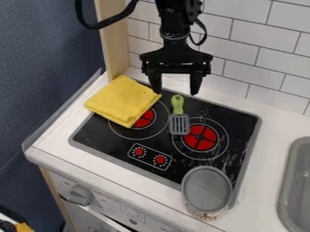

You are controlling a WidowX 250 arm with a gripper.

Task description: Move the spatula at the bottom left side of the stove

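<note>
One spatula (179, 123) lies on the black stove (236, 124) in the camera view, between the two red burners. Its green handle points up toward the tiled wall (260, 50), and its grey slotted blade points down toward the knob panel (139, 159), overlapping the edge of the ring around the right burner (200, 137). The hand (175, 92) hangs from the top of the view, over the far side of the stove. It is released, its fingers spread wide and pointing down with nothing held between them; in the view the end of the green handle sits just below the gap. How high the fingertips are above the stove, I cannot tell.

A folded yellow cloth (123, 99) lies at the stove's upper left, partly on the white bench (266, 149) and covering some of the ring around the left burner (144, 119). The left fingertip appears right beside the cloth's corner. A round container with a grey top (207, 188) stands at the lower right corner of the stove, overlapping its rim. Farther right, the edge of a grey sink (284, 181) is set into the bench. A wooden post (112, 38) rises behind the cloth, beside a dark blue surface (42, 68).
</note>
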